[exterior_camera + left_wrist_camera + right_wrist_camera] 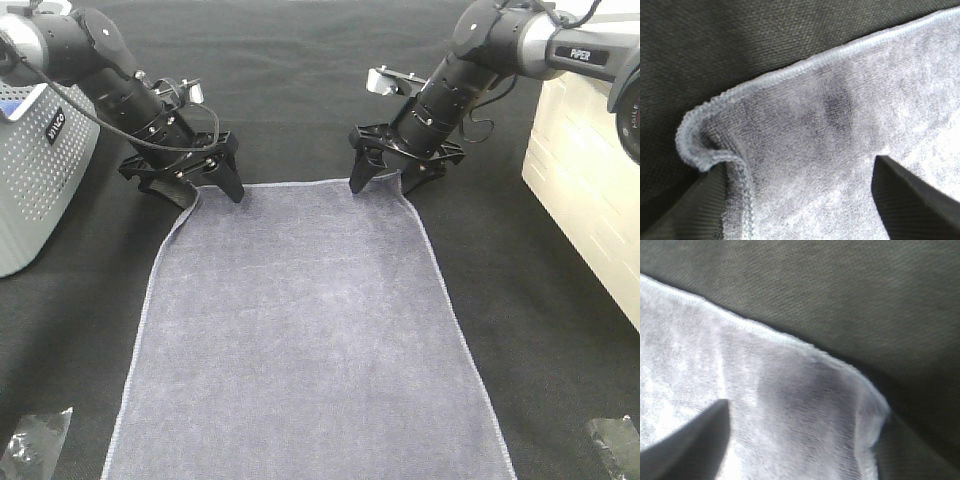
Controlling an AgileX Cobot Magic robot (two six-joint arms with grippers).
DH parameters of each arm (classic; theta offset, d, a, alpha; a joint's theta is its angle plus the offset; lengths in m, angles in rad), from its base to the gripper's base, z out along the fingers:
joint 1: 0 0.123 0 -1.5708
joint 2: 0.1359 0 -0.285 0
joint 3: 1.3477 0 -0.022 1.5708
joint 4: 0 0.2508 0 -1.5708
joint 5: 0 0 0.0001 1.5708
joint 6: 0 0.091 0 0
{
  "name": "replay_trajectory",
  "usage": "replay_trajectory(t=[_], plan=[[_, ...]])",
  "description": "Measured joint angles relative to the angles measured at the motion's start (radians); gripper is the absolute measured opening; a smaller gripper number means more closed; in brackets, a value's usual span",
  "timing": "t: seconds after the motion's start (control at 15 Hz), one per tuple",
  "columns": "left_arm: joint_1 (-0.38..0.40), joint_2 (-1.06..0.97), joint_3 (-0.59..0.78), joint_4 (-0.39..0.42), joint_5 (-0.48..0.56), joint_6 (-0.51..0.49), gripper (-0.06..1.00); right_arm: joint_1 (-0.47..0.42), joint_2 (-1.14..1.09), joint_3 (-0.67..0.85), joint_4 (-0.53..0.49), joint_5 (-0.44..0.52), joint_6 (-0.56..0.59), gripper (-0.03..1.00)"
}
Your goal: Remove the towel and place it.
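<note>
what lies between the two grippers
Between the left gripper and right gripper runs only the far hem of the towel on the black table covering, seen in the exterior high view.

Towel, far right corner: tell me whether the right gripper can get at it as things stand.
Probably yes. The right gripper hangs open right over that corner of the towel, its fingers straddling it, and nothing lies between them. The corner sits exposed on the black table cover.
</note>
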Motion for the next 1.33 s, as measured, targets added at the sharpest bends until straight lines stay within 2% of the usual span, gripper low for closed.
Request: replay_trajectory(t=[0.13, 0.27, 0.4, 0.6, 0.67, 0.73, 1.07, 1.2, 1.33], plan=[[0.000, 0.000, 0.000, 0.007, 0.000, 0.000, 0.72, 0.003, 0.004, 0.000, -0.002, 0.000, 0.000, 0.61], [0.000, 0.002, 0.000, 0.029, 0.004, 0.000, 0.62, 0.003, 0.008, 0.000, -0.003, -0.001, 0.000, 0.44], [0.000, 0.003, 0.000, 0.061, 0.011, 0.000, 0.47, 0.003, 0.011, 0.000, -0.010, -0.001, 0.000, 0.28], [0.000, 0.006, 0.000, 0.101, 0.018, 0.001, 0.13, 0.004, 0.011, 0.000, -0.047, -0.006, 0.000, 0.05], [0.000, 0.007, 0.000, 0.103, 0.021, 0.013, 0.04, 0.004, 0.011, 0.000, -0.050, -0.007, 0.000, 0.02], [0.000, 0.007, 0.000, 0.104, 0.023, 0.020, 0.01, 0.005, 0.011, 0.000, -0.054, -0.007, 0.000, 0.02], [-0.007, 0.007, -0.018, 0.161, 0.046, 0.044, 0.01, 0.006, 0.000, 0.003, -0.093, -0.018, -0.001, 0.02], [-0.010, 0.013, -0.059, 0.206, 0.059, 0.044, 0.01, 0.006, -0.003, 0.003, -0.115, -0.022, -0.001, 0.02], [-0.010, 0.015, -0.110, 0.211, 0.058, 0.044, 0.01, 0.007, -0.003, -0.013, -0.124, -0.027, -0.001, 0.02]])
